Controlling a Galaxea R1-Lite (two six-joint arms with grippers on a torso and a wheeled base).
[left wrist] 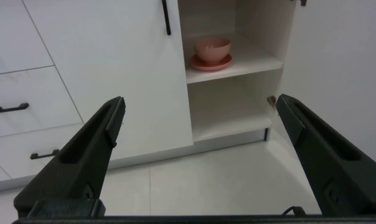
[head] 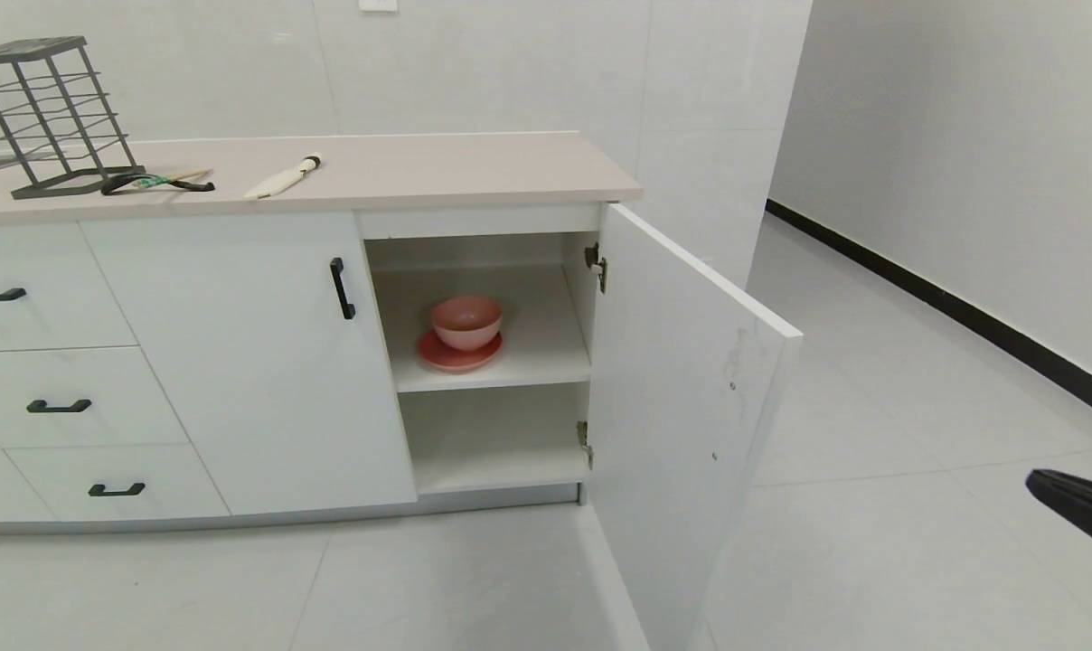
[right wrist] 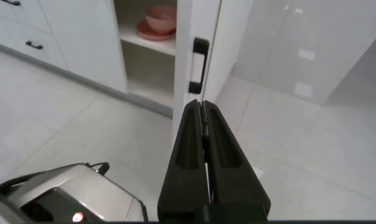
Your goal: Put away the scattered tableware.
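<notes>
One bowl (head: 466, 321) on plate (head: 456, 361), well apart from both jaws

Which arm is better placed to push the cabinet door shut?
Right, probably. The right gripper, shut, sits outside the door, pointing toward its handle, so it could push it closed. The left gripper, open, faces the cabinet from the door's inner side.

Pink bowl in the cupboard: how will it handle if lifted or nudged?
Likely slippery: the pink bowl looks smooth and rounded. It sits on the red plate, so a push probably slides it or drags the plate along.
</notes>
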